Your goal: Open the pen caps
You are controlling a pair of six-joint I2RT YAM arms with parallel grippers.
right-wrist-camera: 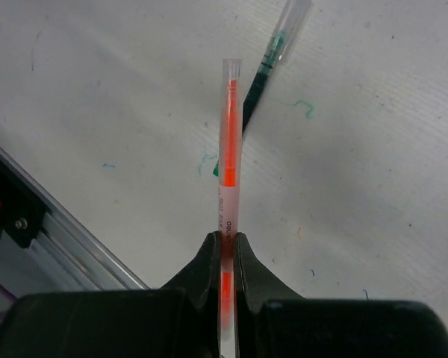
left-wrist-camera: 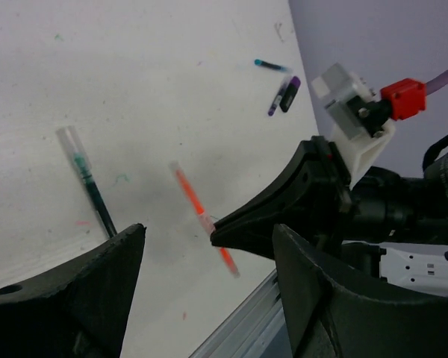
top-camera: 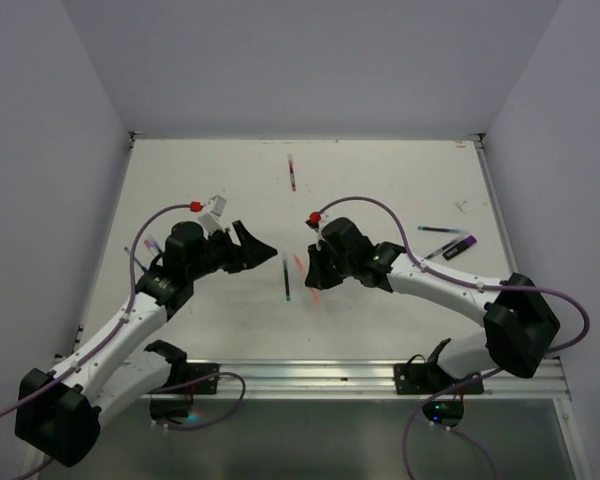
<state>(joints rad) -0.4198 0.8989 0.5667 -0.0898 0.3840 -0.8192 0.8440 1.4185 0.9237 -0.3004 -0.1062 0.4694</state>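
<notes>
Well, the left gripper (top-camera: 258, 250) hung with its jaws spread wide. Just right of it the green pen (top-camera: 286, 279) lay flat on the table (top-camera: 380, 190), whitish cap (left-wrist-camera: 69, 140) on. Further right, the right gripper (right-wrist-camera: 225, 242) was clamped on the orange pen (right-wrist-camera: 228, 149).

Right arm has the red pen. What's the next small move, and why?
Probably bring the open left gripper onto the red pen at its clear free end and close: the right gripper clamps the barrel, and that end sticks out ungripped.
</notes>
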